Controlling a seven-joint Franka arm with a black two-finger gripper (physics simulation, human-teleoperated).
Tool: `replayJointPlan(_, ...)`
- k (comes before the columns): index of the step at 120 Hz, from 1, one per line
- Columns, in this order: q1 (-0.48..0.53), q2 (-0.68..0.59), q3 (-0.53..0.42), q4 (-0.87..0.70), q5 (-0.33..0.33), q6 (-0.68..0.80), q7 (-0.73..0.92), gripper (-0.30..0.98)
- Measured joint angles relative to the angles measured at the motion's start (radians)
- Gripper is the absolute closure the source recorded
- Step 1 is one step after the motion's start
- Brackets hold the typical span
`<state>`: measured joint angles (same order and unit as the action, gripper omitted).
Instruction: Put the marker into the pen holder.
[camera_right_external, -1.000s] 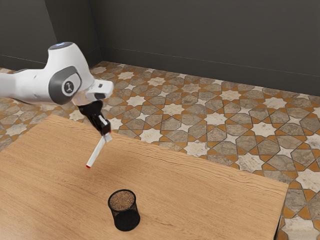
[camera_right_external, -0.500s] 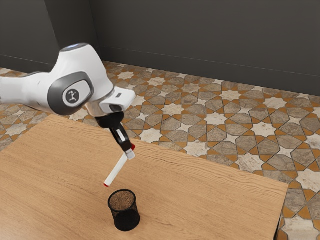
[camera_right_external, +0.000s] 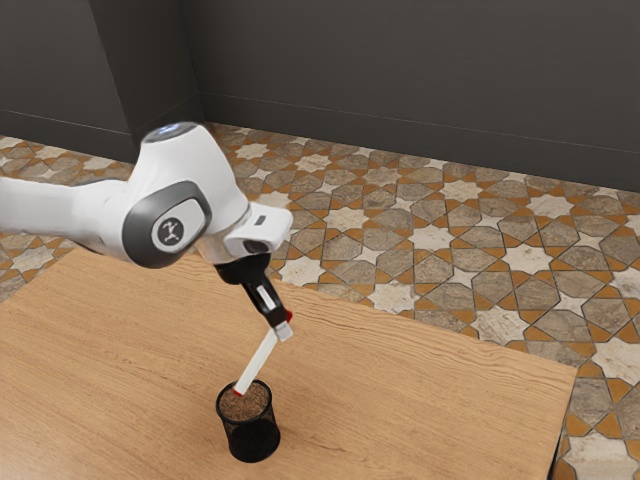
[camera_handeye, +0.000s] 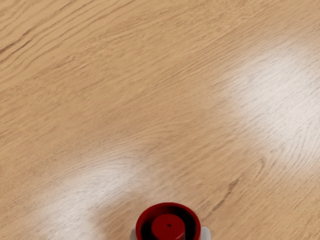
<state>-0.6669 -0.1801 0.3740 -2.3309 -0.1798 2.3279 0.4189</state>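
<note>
Behind everything there is a dark grey wall, and below it the floor has a pattern of pale stars with brown and orange tiles. In front of you stands the desk, of light wood with fine grain. On it, the black mesh pen holder stands upright. Your white arm enters from the exterior view's left. Its pincer is closed on the white marker, with the fingers only as far apart as its body requires. The marker is tilted, and its red lower end is seen at the pen holder's mouth; you cannot tell from here if it is already inside or only above. Its red upper end sticks out past the pincer. In the wrist view, you see this end as a red ring around a round red centre.
</note>
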Motion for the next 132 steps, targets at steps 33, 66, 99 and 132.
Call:
replayJointPlan(33,0.000,-0.030,0.000,-0.096,0.006,0.113,-0.013,0.79)
replayJointPlan(66,0.001,-0.074,0.000,-0.202,0.010,0.289,-0.007,0.79)
replayJointPlan(99,0.002,-0.132,0.001,-0.329,-0.004,0.483,0.051,0.79)
replayJointPlan(132,0.000,-0.168,0.001,-0.407,-0.016,0.631,0.137,0.78)
